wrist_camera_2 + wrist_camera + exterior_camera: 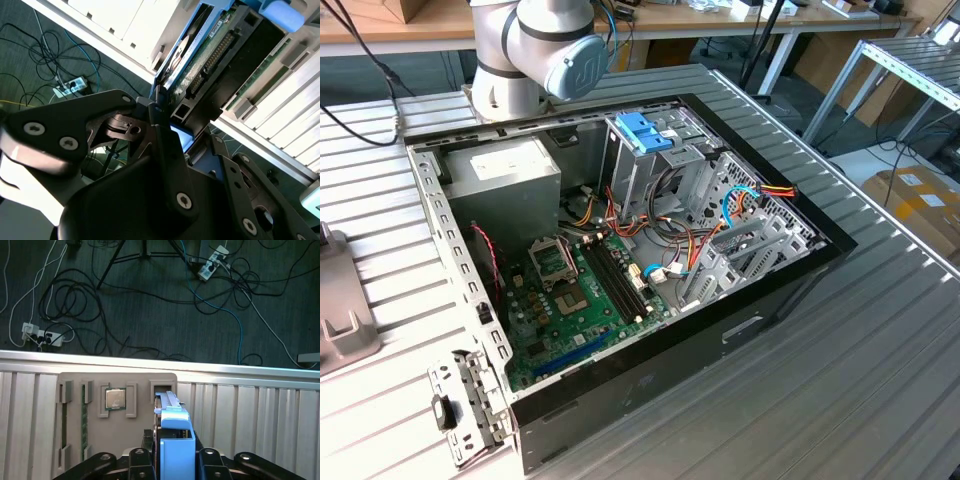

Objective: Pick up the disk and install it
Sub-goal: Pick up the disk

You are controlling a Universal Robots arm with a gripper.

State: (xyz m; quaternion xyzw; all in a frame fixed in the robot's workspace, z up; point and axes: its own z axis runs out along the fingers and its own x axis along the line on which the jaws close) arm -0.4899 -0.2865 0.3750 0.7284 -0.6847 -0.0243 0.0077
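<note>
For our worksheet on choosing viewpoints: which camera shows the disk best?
The second wrist view: the disk is close up, its connector row and circuit board plain. The first wrist view shows the disk edge-on, mainly its blue rail. The exterior view looks at the open computer case.

I am watching the disk (176,440) running off the first wrist view's edge, the gripper (186,125) covering its near end in the second wrist view, and I am failing to tell whether its far end is sitting in the grey holder (117,382) at the edge of the table (250,410).
</note>
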